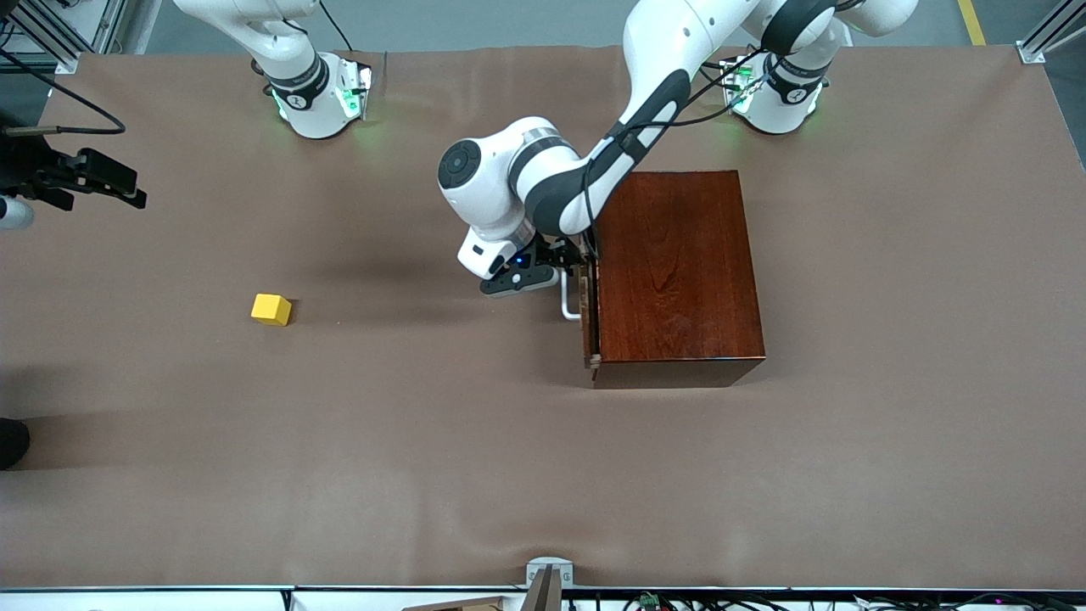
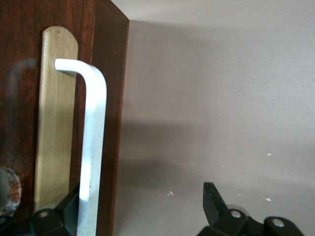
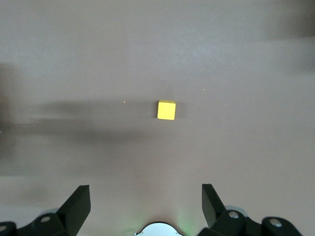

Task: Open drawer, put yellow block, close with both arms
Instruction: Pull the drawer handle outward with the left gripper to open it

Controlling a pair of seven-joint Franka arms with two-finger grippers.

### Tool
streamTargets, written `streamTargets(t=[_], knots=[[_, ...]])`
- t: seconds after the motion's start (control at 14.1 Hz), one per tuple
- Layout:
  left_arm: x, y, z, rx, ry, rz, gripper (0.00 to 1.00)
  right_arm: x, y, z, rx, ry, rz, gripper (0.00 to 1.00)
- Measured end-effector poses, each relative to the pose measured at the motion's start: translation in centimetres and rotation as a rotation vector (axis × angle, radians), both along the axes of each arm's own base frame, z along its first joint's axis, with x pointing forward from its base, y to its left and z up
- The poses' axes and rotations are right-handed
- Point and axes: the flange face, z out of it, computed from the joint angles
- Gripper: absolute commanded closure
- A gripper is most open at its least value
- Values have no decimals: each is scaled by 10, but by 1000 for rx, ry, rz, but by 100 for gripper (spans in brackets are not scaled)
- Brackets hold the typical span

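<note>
The left gripper (image 1: 543,276) is right in at the front of the drawer (image 1: 587,310), fingers spread wide, and the left wrist view shows the white handle (image 2: 93,142) lying just beside one finger (image 2: 66,209) while the other finger (image 2: 214,204) stands well clear over the bare table (image 1: 509,475). So the bar is not squarely between the jaws, and nothing is pinched. The drawer looks very nearly shut, its dark front standing slightly out from the mahogany box (image 1: 679,267). Toward the right arm's end of the table, the yellow block (image 1: 271,309) sits alone on the brown surface, well apart from the box. The right gripper (image 3: 145,204) waits high above that end, fingers also spread and holding nothing, with the block in plain sight below it in its own wrist view (image 3: 166,110). Here is the danger as I read it: if the left gripper closes from this offset, one finger may land on the bar's edge or jam against the drawer front and miss the handle altogether, or catch it so shallowly that it slips off on the pull. A skewed pull could also drag the whole box across the table instead of sliding the drawer out, since nothing braces it. Centring the bar between the fingers looks like the thing to settle first.
</note>
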Motion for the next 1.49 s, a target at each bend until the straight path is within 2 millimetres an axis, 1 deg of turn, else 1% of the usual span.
streamTargets(t=[0.35,1.06,1.34,1.49], knots=[[-4,-17,7,-100,-66,72,0,0,0,0,-1,0,0,0],[-4,-37,23,-257,-123,193,0,3,-3,-5,-8,5,-4,0],[-4,-39,27,-288,-134,225,0,7,-15,-17,-9,32,-26,0],[-3,-43,34,-323,-139,241,0,10,-21,-23,-9,43,-38,0]])
